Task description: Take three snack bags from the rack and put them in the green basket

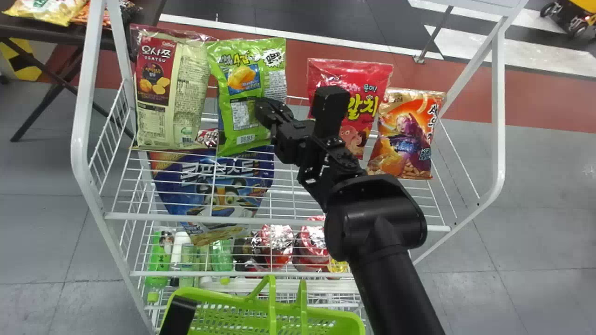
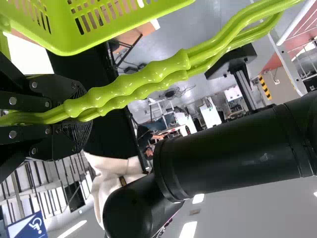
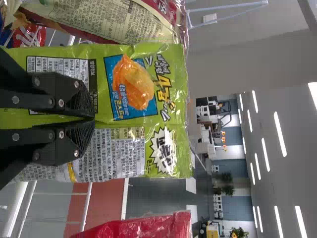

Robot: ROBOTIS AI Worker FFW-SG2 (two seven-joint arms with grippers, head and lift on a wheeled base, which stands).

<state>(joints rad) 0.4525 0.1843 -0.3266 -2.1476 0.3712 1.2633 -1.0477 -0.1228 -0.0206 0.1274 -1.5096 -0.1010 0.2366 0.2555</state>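
In the head view, the right claw clamps a glossy green snack bag at 11 o'clock, creasing its pillow-shaped film, against a rack of slim white metal wire. The bag is upright, its long axis running roughly from 12 to 6 o'clock, its printed top toward 12. A cream-and-red bag stands beside it at 10; a red bag is at 1. At 7 o'clock, the left claw grips knobbly plastic handles of the slotted green basket.
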